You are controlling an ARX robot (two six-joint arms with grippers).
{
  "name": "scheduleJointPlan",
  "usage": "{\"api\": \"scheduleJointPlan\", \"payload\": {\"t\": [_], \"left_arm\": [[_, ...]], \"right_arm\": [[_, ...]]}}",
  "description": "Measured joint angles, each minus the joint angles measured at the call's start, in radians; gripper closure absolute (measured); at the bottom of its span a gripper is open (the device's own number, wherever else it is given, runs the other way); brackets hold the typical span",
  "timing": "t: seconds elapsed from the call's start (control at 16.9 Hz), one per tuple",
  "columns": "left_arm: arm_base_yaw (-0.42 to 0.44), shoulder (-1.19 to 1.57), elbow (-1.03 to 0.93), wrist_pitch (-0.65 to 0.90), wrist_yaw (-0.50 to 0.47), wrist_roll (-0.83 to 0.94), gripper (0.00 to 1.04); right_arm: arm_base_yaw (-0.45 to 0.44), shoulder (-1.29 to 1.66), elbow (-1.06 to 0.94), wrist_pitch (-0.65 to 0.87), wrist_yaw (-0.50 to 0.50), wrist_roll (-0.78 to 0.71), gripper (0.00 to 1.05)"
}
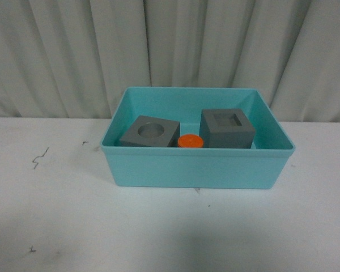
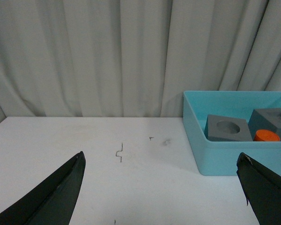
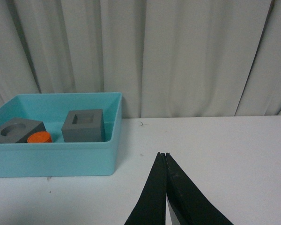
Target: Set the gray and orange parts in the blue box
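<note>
Sitting boxed, parts (image 3: 83, 125) (claw (image 3: 162, 154) apart)

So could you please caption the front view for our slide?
Two gray cubes and an orange cylinder inside the blue box.

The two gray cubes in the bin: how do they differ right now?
The gray cube with the round recess lies tilted, its hollow angled upward; the gray cube with the square recess sits more upright and stands taller. In the front view the round-recess cube is left of the orange cylinder, the square-recess cube right of it. Both are matte gray and rest inside the blue box.
</note>
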Motion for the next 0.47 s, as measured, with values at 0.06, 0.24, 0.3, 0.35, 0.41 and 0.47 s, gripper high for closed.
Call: {"api": "scheduleJointPlan", "payload": {"t": [0.06,0.24,0.3,0.35,0.41,0.47], "left_arm": [[0.000,0.000,0.000,0.000,0.000,0.000,0.07],[0.000,0.000,0.000,0.000,0.000,0.000,0.07],[0.000,0.000,0.000,0.000,0.000,0.000,0.07],[0.000,0.000,0.000,0.000,0.000,0.000,0.07],[0.000,0.000,0.000,0.000,0.000,0.000,0.07],[0.000,0.000,0.000,0.000,0.000,0.000,0.07]], "right_arm": [[0.000,0.000,0.000,0.000,0.000,0.000,1.03],[0.000,0.000,0.000,0.000,0.000,0.000,0.92],[0.000,0.000,0.000,0.000,0.000,0.000,0.81],[0.000,0.000,0.000,0.000,0.000,0.000,0.69],[0.000,0.000,0.000,0.000,0.000,0.000,0.58],[0.000,0.000,0.000,0.000,0.000,0.000,0.45]]}}
